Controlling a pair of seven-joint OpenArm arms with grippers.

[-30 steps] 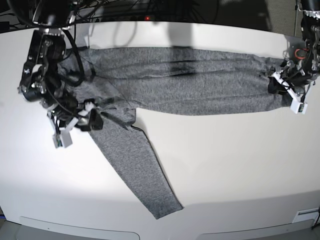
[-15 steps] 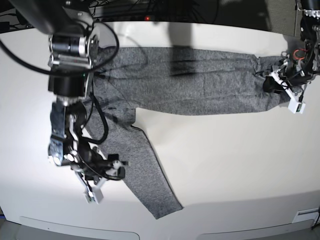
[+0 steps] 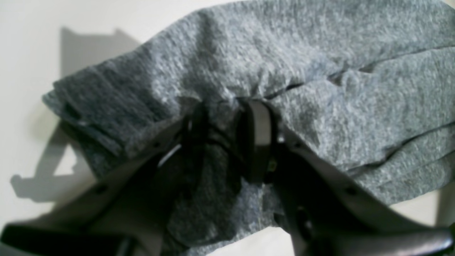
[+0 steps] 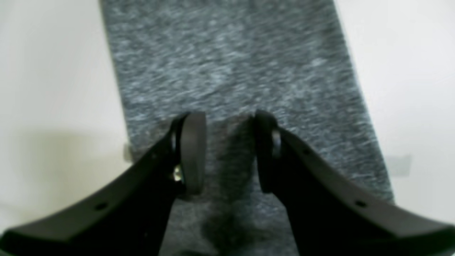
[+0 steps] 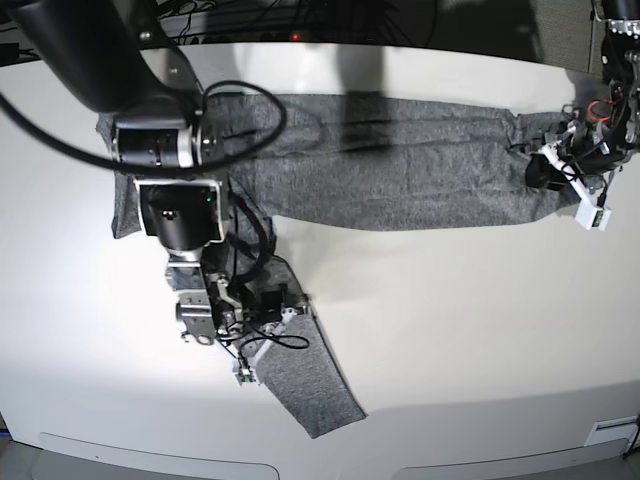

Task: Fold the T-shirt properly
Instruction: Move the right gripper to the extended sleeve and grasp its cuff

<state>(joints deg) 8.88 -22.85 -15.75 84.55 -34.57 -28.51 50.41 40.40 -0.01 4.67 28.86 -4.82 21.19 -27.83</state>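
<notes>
The heather-grey T-shirt (image 5: pixel 400 160) lies stretched across the far half of the white table, and one long sleeve (image 5: pixel 325 385) runs down toward the front edge. At the shirt's right end my left gripper (image 5: pixel 548 168) is shut on a bunched fold of cloth; in the left wrist view the T-shirt (image 3: pixel 320 71) is pinched between the fingers of the left gripper (image 3: pixel 225 142). My right gripper (image 5: pixel 270 305) hovers over the sleeve's upper part. In the right wrist view the right gripper (image 4: pixel 227 153) stands open with grey T-shirt cloth (image 4: pixel 227 64) below it and nothing between its fingers.
The right arm's bulky links (image 5: pixel 165 150) reach over the shirt's left end and hide part of it. Bare white table (image 5: pixel 480 330) lies to the right of the sleeve. Cables (image 5: pixel 250 15) run along the back edge, and a small white label (image 5: pixel 610 430) sits at the front right.
My right arm has swung from the shirt's left edge down and inward to the sleeve. The left gripper has kept its hold on the right end, almost still.
</notes>
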